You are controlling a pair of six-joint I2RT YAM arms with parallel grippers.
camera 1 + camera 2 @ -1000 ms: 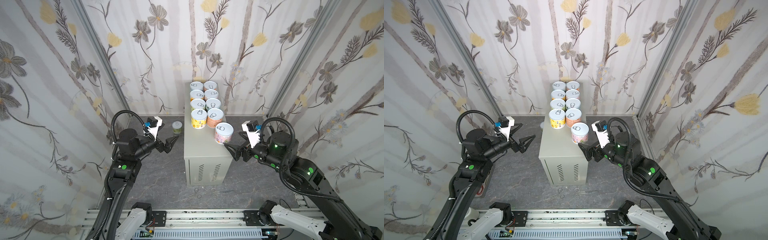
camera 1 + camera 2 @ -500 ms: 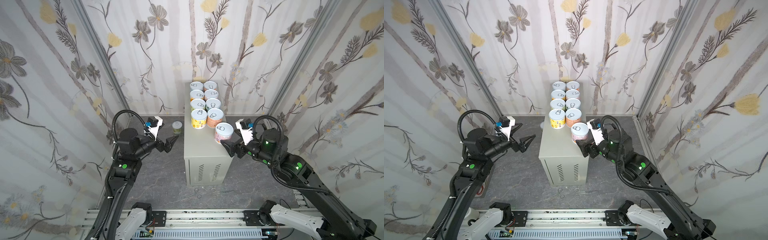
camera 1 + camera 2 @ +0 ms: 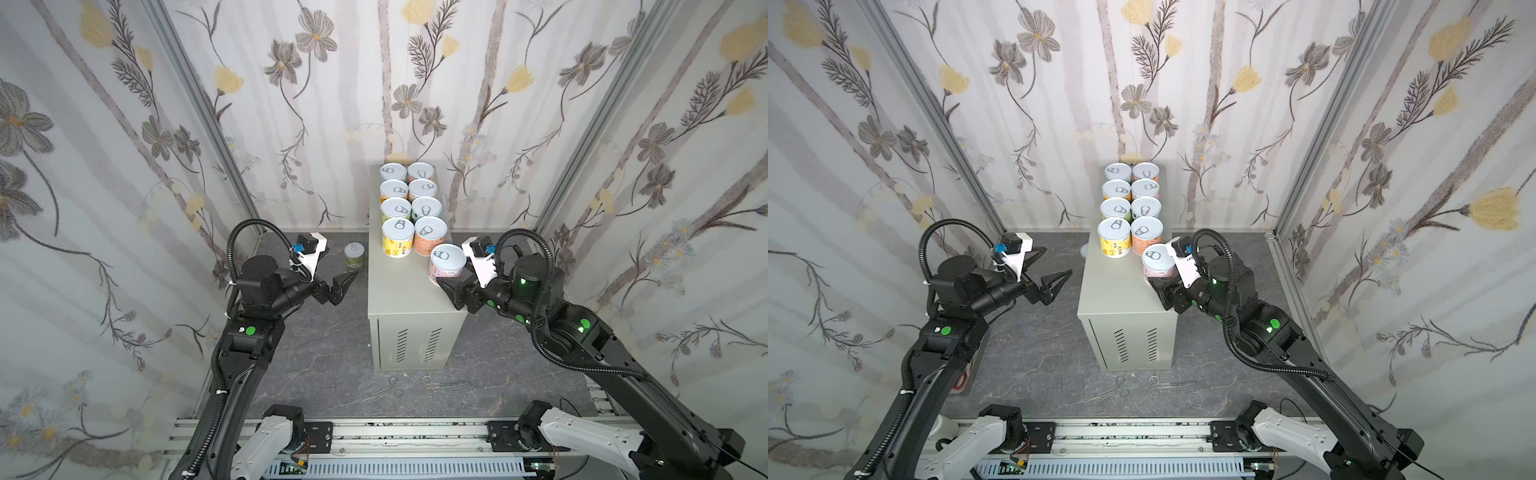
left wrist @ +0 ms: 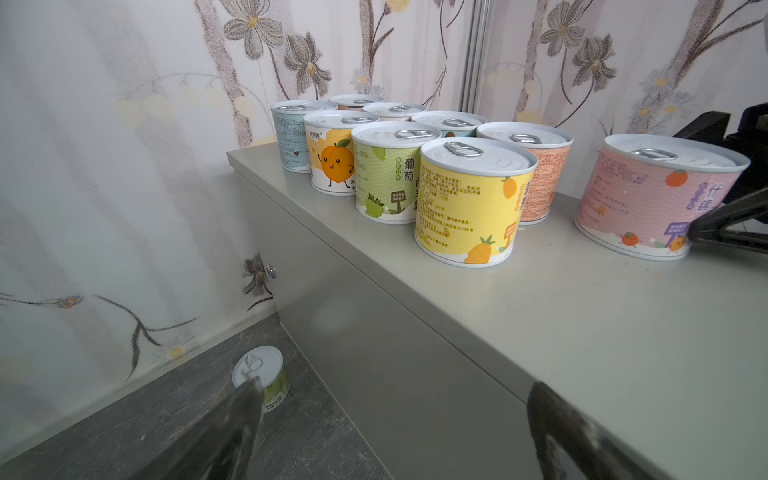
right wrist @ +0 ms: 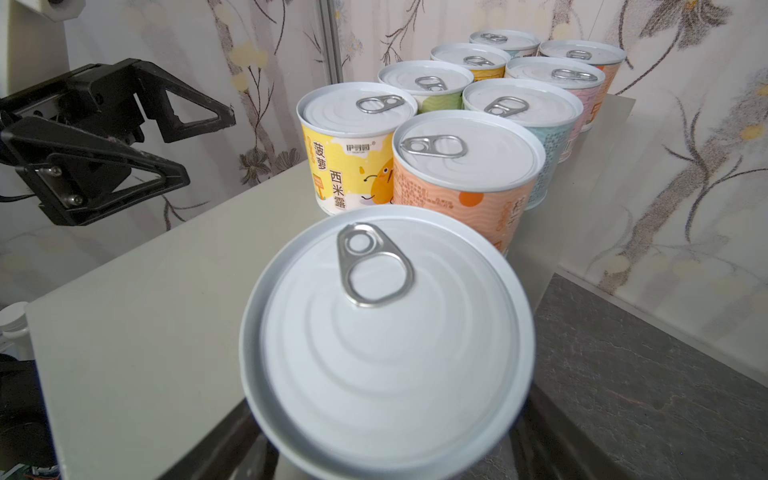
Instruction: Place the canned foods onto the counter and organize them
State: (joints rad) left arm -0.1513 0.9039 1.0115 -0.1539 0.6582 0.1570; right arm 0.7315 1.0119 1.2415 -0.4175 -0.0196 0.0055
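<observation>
A: Entry one, the counter [image 3: 399, 291]. What is recorded?

B: A tall box of smooth light-grey sheet metal, flat-topped, with slanted slots cut in its front.

A: And the canned foods?

B: Short cylinders, each closed by a ringed silver lid with a pull tab and wrapped in a matt paper label. A block of eight tins [image 3: 424, 208] is ranged in two rows along the counter's far end, with yellow and orange labels nearest. A pink-labelled tin [image 3: 446, 262] is set upright at the counter's right edge, just in front of that block. A green-labelled tin [image 3: 354, 254] is left on the dark marbled floor [image 3: 332, 353], to the counter's left.

A: The pincers?

B: The left gripper [image 3: 347, 286] is held off the counter's left side, its black triangular fingers spread wide. The right gripper [image 3: 449, 277] is placed about the pink-labelled tin. Whether the tin is pinched cannot be told.

A: Changes against a second ago?

B: The right gripper is brought in from beyond the counter's right side to the tin. The left gripper is unmoved, and no tin is shifted.
</observation>
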